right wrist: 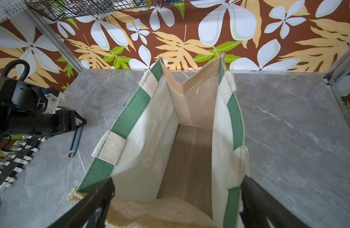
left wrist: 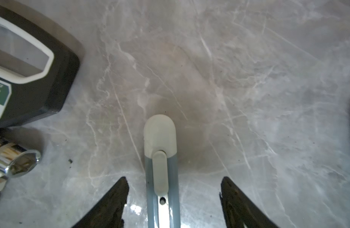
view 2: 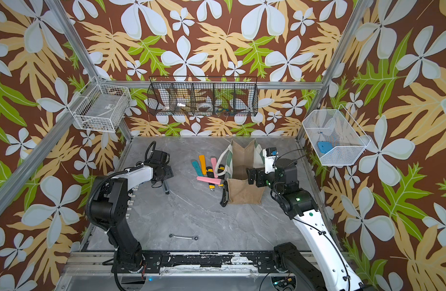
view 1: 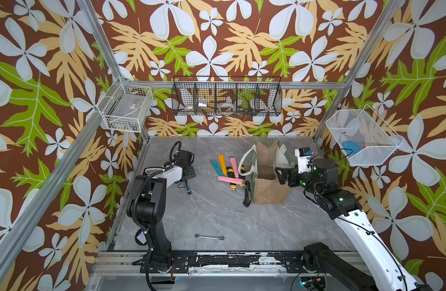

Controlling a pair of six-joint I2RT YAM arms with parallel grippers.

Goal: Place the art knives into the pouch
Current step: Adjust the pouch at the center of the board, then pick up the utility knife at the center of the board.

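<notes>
The art knife [left wrist: 161, 158], slim and grey with a white cap, lies flat on the marble table [view 1: 217, 216] at the left. My left gripper [left wrist: 173, 179] stands over it, open, with a finger on each side and a gap to both. In both top views the knife [view 1: 188, 188] pokes out below that gripper [view 1: 185, 176]. The pouch [view 1: 269, 191], tan jute with a green-edged rim, stands upright and open at the centre right. My right gripper [right wrist: 179, 178] is open, its fingers straddling the near end of the pouch's mouth [right wrist: 196, 98]. The pouch's jute floor looks bare.
A pile of coloured knives [view 1: 229, 171] and a black utility knife [view 1: 247, 196] lie just left of the pouch. A small wrench [view 1: 209, 236] lies near the front edge. A black case [left wrist: 32, 79] and chrome sockets [left wrist: 16, 159] lie beside the left gripper. Wire baskets [view 1: 227, 98] hang on the walls.
</notes>
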